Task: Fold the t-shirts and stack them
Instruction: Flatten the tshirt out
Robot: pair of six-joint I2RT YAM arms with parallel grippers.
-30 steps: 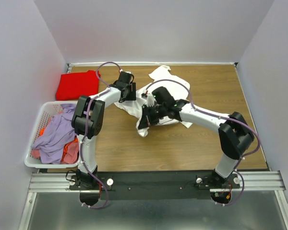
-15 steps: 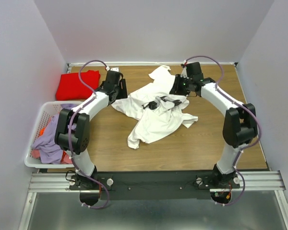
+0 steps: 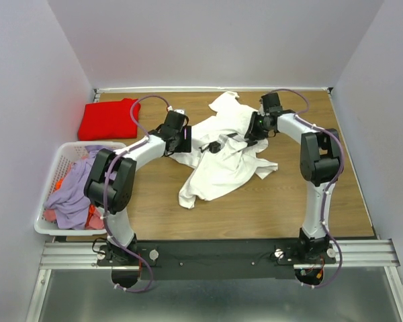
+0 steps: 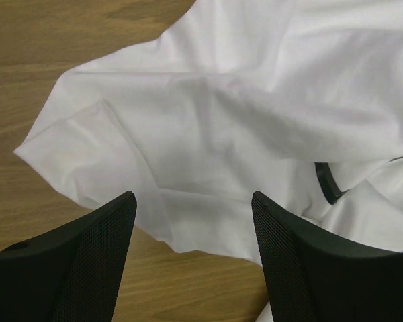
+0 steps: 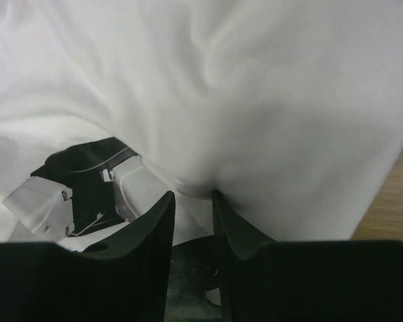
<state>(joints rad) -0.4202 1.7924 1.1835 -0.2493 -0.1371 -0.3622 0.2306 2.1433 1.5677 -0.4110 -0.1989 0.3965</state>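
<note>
The white shirt [image 3: 221,168] lies crumpled at the far middle of the table [image 3: 289,208]. The red shirt [image 3: 107,119] sits folded in the far left corner. The left gripper [image 4: 193,201] hangs released, fingers wide, over the white shirt's left edge. The right gripper [image 5: 193,196] presses narrowly parted fingers against a white fold; I cannot tell whether it grasps.

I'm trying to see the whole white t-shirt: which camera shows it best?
The top external view: the white t-shirt shows nearly whole, lying crumpled. The left wrist view shows only one corner of it; the right wrist view, just bunched cloth up close.
</note>
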